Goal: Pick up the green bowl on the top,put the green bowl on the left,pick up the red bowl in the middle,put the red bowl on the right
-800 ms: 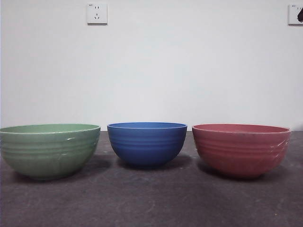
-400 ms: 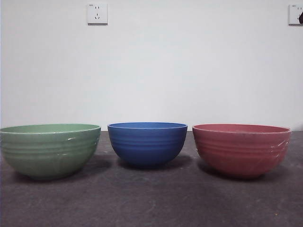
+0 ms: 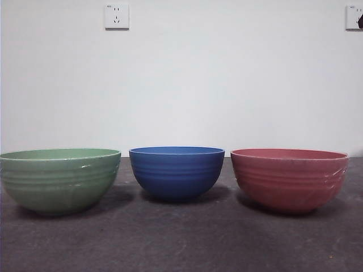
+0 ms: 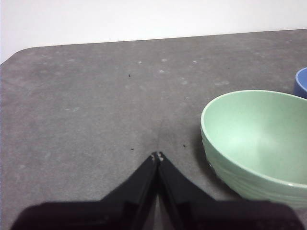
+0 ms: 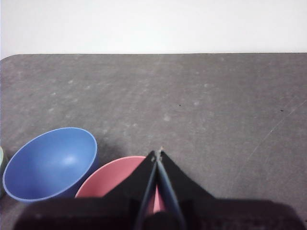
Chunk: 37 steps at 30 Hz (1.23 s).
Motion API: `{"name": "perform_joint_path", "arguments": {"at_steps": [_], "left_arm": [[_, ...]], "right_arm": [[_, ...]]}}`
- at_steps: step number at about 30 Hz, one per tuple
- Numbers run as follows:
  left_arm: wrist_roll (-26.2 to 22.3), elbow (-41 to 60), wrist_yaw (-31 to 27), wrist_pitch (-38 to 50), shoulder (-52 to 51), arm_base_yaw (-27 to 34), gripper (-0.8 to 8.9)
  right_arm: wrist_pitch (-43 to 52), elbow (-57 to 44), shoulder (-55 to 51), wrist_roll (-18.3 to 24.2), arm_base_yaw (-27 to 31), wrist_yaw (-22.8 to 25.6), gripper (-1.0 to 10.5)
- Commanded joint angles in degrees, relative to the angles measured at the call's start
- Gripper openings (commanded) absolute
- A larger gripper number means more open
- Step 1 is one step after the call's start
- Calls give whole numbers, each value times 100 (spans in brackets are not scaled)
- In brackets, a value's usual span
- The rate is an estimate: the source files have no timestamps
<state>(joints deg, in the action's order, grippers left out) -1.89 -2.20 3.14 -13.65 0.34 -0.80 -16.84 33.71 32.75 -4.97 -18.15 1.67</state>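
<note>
Nothing on the tabletop (image 3: 181,243) has shifted since the earlier frames; at the top right corner the dark tip in front of the socket has shrunk to a sliver. You have three bowls in a row, one of each colour, each standing upright and apart from its neighbour. Seen from the front, the green bowl (image 3: 58,179) sits on the left, one blue bowl (image 3: 176,171) in the middle, and the red bowl (image 3: 289,178) on the right. None is stacked in another, and all three look empty.

Your left hand (image 4: 157,155) has its two jaws pressed together at the tips, holding nothing. It hangs above bare tabletop just beside the green bowl, whose pale inside shows partly in the left wrist view, with an edge of the blue bowl past it.

Your right hand (image 5: 157,152) is likewise closed tip to tip and empty. It hangs over the red bowl's rim, with the blue bowl next to that, open and bare inside.

Two wall sockets (image 3: 116,16) show on the white wall behind.
</note>
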Motion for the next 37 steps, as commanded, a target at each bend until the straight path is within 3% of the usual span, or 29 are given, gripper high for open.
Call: {"name": "perform_joint_path", "arguments": {"at_steps": [1,3,7,14,22,37], "left_arm": [[39,77,-7,-28,-13,13,-1],[39,77,-9,-28,-13,13,-1],[39,77,-9,-28,-13,13,-1],[39,77,-9,-28,-13,13,-1],[39,77,-7,-28,-13,13,-1],[39,77,-9,-28,-13,13,-1]], "right_arm": [[-422,-20,-485,201,4,181,5],[-743,-101,-907,470,103,317,5],[-619,-723,-1884,549,459,216,5],[33,-2288,-3025,553,1126,-767,5],[522,-3217,-3270,544,1257,-931,5],[481,-3248,-3200,485,1246,-881,5]]}}
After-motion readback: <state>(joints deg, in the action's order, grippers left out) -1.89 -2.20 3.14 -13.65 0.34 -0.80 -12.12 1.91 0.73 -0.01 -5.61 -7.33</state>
